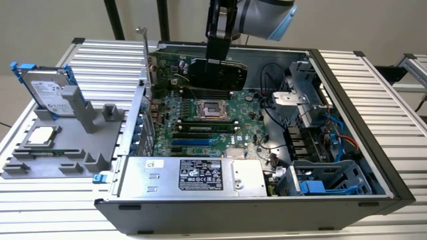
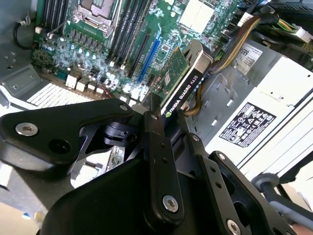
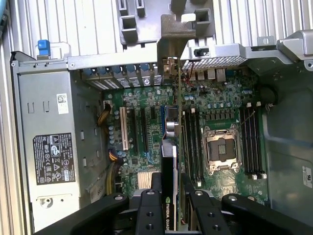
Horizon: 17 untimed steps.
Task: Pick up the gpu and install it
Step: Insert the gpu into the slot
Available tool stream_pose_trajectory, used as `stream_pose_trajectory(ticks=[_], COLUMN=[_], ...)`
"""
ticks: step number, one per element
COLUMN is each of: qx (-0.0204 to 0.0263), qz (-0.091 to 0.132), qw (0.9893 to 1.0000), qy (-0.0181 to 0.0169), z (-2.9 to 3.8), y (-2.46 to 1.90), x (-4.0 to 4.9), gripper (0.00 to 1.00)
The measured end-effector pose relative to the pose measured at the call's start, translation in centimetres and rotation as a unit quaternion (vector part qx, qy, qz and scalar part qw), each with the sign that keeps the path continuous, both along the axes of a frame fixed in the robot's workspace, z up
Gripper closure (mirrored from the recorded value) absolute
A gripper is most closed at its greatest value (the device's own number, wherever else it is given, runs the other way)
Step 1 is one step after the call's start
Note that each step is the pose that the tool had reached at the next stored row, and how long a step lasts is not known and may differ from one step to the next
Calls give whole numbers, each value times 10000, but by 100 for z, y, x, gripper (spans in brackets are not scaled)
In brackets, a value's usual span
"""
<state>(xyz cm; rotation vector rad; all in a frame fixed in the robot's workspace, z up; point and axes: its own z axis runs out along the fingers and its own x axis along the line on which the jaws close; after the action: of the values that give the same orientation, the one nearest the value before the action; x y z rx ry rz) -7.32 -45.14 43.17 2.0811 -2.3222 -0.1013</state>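
While arm (image 1: 263, 15) hangs straight down into open grey metal case (image 1: 350, 116), I see black gripper (image 1: 217, 61) clamped on gpu (image 1: 219, 76): flat card, matte black cooler, thin green board edge, held on edge above green motherboard (image 1: 200, 122). Gripped end hidden between fingers (image 3: 149, 208) in first wrist view; bracket hard to make out.

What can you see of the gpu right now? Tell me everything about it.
The gpu is a flat green circuit board with a black cooler block on one face and a silver metal end bracket. The hand is shut on its upper edge, holding it upright inside the open computer case, above the motherboard. In both wrist views it appears edge-on over the expansion slots. It looks not yet seated.
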Motion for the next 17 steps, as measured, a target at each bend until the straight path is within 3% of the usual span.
stream_pose_trajectory(ticks=[17], qx=[0], qz=[0], qw=[10000], qy=[0], z=[-31], y=[0], x=[0], gripper=[100])
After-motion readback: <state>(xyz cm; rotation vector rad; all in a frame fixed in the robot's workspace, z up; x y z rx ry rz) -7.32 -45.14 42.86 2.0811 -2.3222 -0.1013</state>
